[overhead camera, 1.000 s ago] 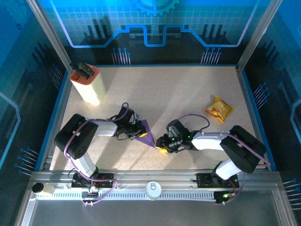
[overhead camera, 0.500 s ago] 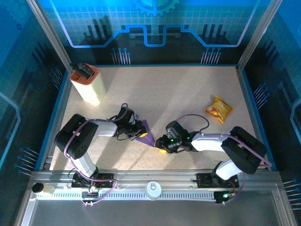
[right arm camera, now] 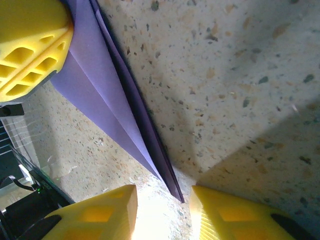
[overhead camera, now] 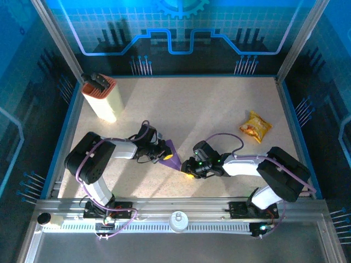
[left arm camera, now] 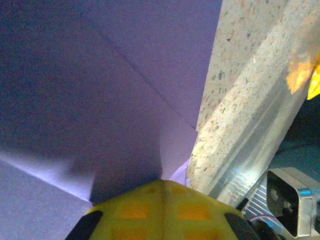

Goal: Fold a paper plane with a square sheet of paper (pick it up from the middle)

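The purple square sheet of paper (overhead camera: 171,159) lies on the table folded into a narrow pointed wedge with a centre crease, its point toward the right arm. My left gripper (overhead camera: 163,155) is shut, its closed yellow tips (left arm camera: 162,186) resting on the wide end of the paper (left arm camera: 100,95). In the right wrist view that left finger (right arm camera: 30,50) sits over the paper (right arm camera: 97,92). My right gripper (overhead camera: 188,169) is low at the paper's point. It (right arm camera: 162,205) stands open, with the point between its fingers and touching neither.
A yellow-orange snack packet (overhead camera: 255,126) lies at the right. A tall cream-and-orange box (overhead camera: 101,98) stands at the back left. The speckled table (overhead camera: 192,109) has blue walls round it, and a metal rail runs along the near edge.
The right gripper has stayed in place at the paper's point and its fingers have narrowed slightly. The left gripper and the paper have stayed put.
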Controlling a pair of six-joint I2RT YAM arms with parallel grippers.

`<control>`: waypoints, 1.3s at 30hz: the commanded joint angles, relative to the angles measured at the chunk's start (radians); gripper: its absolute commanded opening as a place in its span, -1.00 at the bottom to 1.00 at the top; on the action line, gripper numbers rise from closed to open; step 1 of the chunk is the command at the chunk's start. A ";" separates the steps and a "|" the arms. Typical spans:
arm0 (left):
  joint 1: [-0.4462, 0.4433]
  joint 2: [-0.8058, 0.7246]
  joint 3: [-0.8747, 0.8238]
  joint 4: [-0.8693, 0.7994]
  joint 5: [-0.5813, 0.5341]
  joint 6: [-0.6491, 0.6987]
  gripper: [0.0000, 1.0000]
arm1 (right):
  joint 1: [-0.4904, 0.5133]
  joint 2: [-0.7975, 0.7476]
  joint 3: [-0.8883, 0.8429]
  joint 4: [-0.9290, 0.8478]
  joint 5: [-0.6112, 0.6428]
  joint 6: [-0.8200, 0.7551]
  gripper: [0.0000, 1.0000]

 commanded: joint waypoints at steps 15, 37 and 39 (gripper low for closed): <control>-0.016 0.053 -0.026 0.022 0.053 -0.014 -0.92 | 0.020 -0.062 -0.070 0.238 0.013 0.020 -0.34; -0.016 -0.021 0.014 -0.009 0.053 -0.014 -0.83 | -0.046 -0.002 -0.083 0.292 -0.040 -0.033 -0.67; -0.016 -0.029 0.017 -0.008 0.052 -0.018 -0.80 | -0.046 -0.002 -0.091 0.288 -0.040 -0.034 -0.75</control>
